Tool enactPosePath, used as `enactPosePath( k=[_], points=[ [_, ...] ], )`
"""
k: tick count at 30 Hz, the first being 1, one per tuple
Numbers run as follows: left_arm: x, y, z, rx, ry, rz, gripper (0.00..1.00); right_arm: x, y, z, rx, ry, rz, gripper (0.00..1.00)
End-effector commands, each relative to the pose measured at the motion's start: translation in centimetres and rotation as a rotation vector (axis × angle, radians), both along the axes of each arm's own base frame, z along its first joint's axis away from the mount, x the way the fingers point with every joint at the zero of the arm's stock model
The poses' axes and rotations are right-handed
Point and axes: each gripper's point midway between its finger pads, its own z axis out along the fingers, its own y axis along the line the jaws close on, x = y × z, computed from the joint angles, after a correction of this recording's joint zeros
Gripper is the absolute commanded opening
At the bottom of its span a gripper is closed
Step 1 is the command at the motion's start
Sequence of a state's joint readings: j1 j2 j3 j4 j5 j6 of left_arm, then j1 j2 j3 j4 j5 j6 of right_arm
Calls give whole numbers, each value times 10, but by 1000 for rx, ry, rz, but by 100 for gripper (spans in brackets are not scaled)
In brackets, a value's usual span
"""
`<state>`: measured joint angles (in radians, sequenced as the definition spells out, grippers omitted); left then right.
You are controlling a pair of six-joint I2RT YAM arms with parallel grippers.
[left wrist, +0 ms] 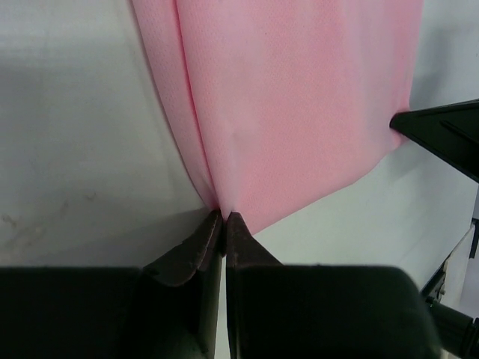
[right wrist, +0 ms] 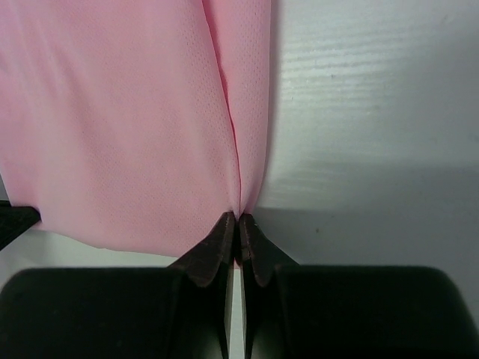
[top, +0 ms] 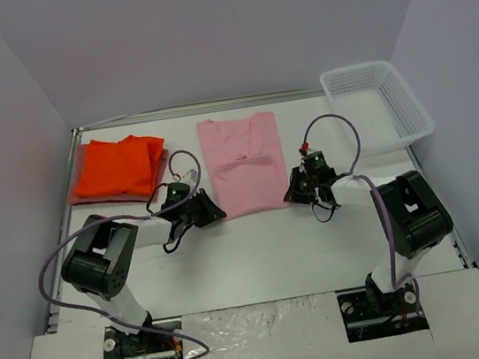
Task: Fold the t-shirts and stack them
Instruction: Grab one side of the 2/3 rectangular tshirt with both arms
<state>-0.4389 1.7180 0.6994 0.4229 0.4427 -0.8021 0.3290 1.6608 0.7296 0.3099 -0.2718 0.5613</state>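
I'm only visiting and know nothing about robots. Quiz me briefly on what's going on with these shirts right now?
1. True or false: the left gripper and the right gripper are both shut on the pink t-shirt.
2. What lies on top of the dull pinkish-red folded shirt? A) the orange t-shirt B) the pink t-shirt C) nothing
3. Fill in: in the top view, the white basket sits at the far ____.

Key: 1 true; 2 A; 3 right.
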Motion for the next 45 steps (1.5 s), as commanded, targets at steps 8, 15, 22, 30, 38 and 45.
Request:
enactPosePath(
  k=[8, 15, 22, 30, 38, 45],
  points=[
    [-66, 6, -2, 131, 21, -47, 2, -53, -4, 5, -39, 26, -1, 0],
    [-103, 11, 11, 186, -13, -53, 2, -85, -3, 28, -40, -7, 2, 0],
    [-133, 30, 25, 207, -40, -35, 2, -116, -16, 42, -57, -4, 2, 0],
    [-157, 27, 38, 203, -57, -40, 2, -141, -5, 54, -26, -16, 7, 0],
    [-179, 32, 23, 236, -38, -46, 2, -172, -6, 67, -10, -55, -45, 0],
    [-180, 34, 40, 210, -79, -10, 2, -175, -6, 73, -27, -78, -52, 0]
  ],
)
